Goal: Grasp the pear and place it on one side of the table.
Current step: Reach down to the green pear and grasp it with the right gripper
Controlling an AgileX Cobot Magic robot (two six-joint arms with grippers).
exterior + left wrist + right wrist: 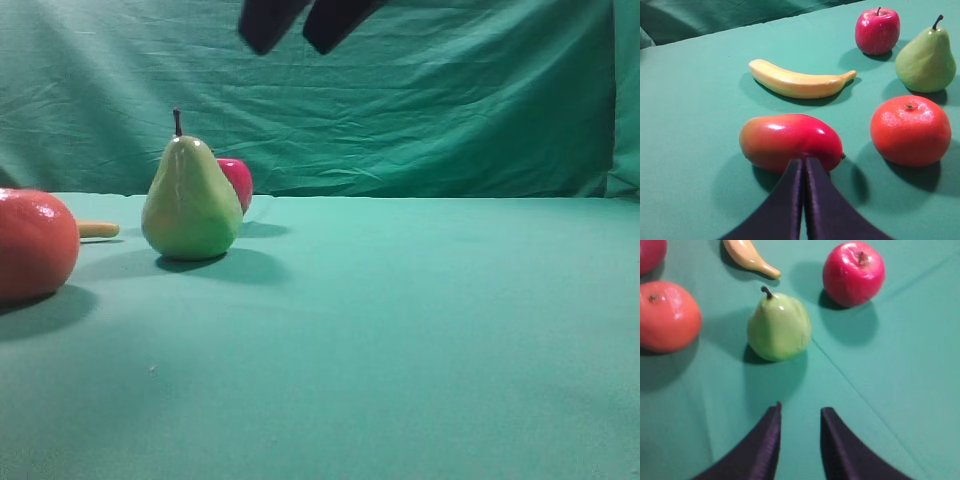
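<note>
The pear (190, 200) is glossy yellow-green with a short dark stem and stands upright on the teal table (400, 330). It shows again as the pear (779, 327) in the right wrist view and at the right edge (925, 60) of the left wrist view. My right gripper (801, 410) hangs above the cloth, short of the pear, open with nothing between its fingers. In the high view its dark fingers (270, 25) show at the top edge. My left gripper (803, 161) is shut and empty, its tips in line with a red mango (790, 141).
A red apple (237, 182) stands just behind the pear. A large orange fruit (35, 245) sits to the pear's left, with a yellow banana (800, 82) beyond it. A wrinkled green backdrop (450, 110) closes the far side.
</note>
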